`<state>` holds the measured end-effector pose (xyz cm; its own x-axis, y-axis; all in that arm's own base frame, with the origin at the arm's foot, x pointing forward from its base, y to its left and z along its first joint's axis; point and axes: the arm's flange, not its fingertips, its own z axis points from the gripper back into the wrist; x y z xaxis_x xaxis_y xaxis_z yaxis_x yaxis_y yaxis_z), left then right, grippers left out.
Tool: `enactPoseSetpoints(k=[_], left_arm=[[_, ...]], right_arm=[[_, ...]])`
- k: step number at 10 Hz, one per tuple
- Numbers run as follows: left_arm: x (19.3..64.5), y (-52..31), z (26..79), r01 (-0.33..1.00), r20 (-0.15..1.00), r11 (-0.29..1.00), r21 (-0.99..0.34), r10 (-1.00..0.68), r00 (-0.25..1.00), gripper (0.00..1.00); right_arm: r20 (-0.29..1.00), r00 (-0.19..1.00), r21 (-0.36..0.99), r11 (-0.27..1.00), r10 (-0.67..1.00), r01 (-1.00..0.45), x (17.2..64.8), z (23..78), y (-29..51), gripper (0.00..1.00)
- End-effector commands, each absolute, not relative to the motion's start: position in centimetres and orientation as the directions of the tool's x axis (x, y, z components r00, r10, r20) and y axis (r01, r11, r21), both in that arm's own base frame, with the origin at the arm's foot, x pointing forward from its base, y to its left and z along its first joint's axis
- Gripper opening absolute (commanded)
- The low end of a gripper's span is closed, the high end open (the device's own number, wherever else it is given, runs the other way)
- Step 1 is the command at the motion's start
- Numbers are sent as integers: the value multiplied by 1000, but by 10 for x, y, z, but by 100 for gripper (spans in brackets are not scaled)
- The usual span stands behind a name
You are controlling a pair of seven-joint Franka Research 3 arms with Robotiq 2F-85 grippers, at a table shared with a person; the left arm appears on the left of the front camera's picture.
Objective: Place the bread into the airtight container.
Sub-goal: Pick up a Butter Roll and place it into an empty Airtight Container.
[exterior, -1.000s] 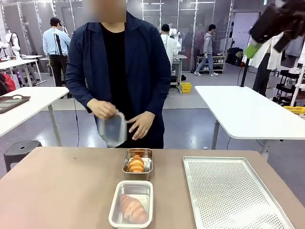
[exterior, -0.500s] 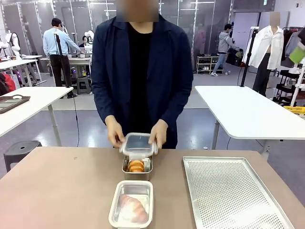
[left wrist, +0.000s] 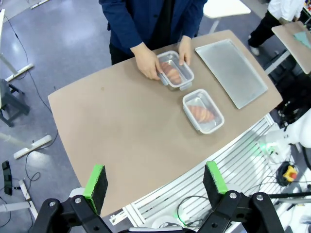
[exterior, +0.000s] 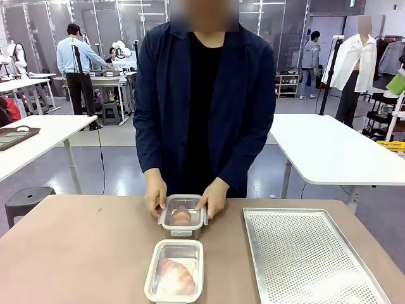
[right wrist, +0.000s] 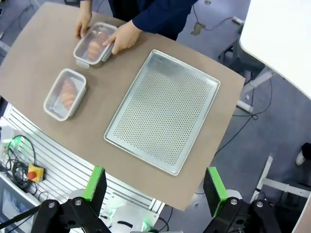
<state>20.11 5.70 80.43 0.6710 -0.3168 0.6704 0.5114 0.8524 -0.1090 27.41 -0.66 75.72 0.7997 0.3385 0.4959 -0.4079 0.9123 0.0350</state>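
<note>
Bread sits in the far container, centre frame, person's hands pressing the lid; press evenly on both sides. Left gripper and right gripper hang wide, empty.

A golden-brown bread roll lies inside the lidded rectangular metal airtight container; a second lidded container sits nearer, holding another roll.

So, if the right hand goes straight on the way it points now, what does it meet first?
Most likely the perforated silver metal tray: it lies centred between the open right hand's green pads, with nothing visible in between, though depth is unclear.
</note>
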Motion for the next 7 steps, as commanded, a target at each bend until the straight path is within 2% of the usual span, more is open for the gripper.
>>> enactPoseSetpoints(k=[1,7], left_arm=[[201,56,807,521,675,846,-111,-320,665,100],[201,56,807,521,675,846,-111,-320,665,100]], right_arm=[[498,796,23,912,345,-410,270,758,-6,100],[498,796,23,912,345,-410,270,758,-6,100]])
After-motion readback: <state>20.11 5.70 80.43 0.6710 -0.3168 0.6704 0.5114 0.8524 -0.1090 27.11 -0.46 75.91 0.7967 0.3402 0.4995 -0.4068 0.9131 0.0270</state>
